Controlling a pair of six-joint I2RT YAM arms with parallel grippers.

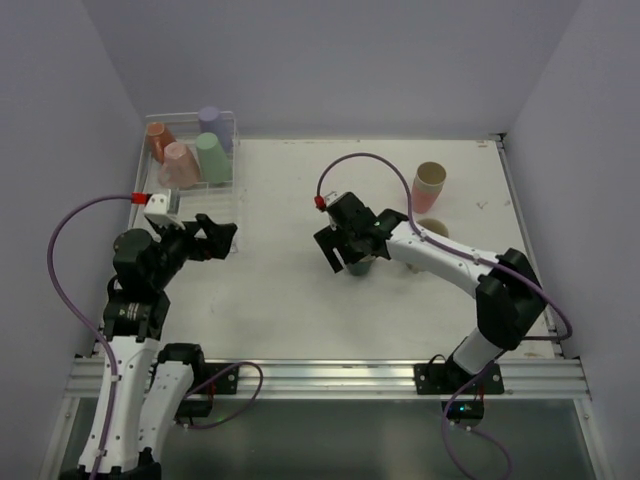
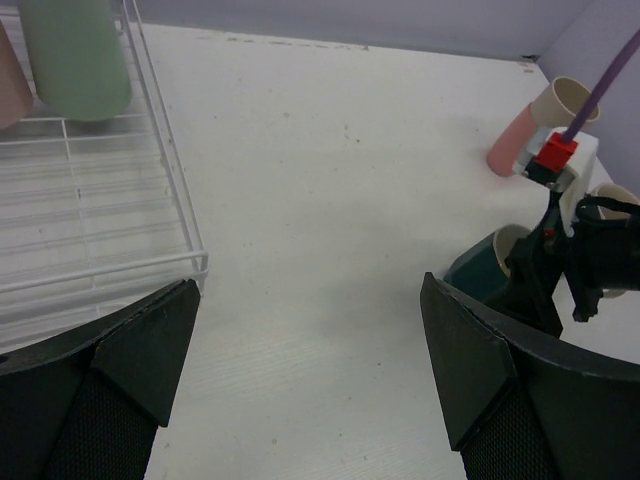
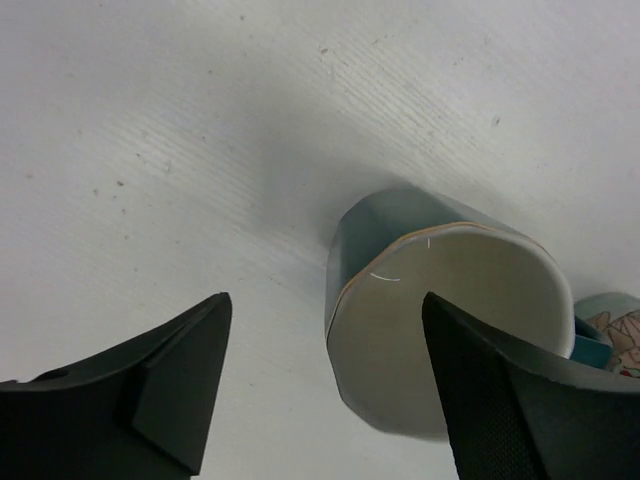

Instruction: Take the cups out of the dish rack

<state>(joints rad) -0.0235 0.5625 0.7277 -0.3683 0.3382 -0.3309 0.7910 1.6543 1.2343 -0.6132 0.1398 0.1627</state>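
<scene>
Dark green mug [image 3: 372, 232] stands upright, mouth up, between right tool's [image 3: 327, 395] spread fingers, seemingly ungripped

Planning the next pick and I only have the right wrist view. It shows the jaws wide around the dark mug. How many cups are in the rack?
Observer: Four, bunched at the far end of the dish rack: orange cup, pink cup, green cup, purple cup.
Operator: Where's the other arm?
Observer: The left gripper is open and empty, at the rack's near right corner.
Operator: Anything near the dark green mug?
Observer: A cream mug stands close on its right, and a beige cup is farther back.
</scene>
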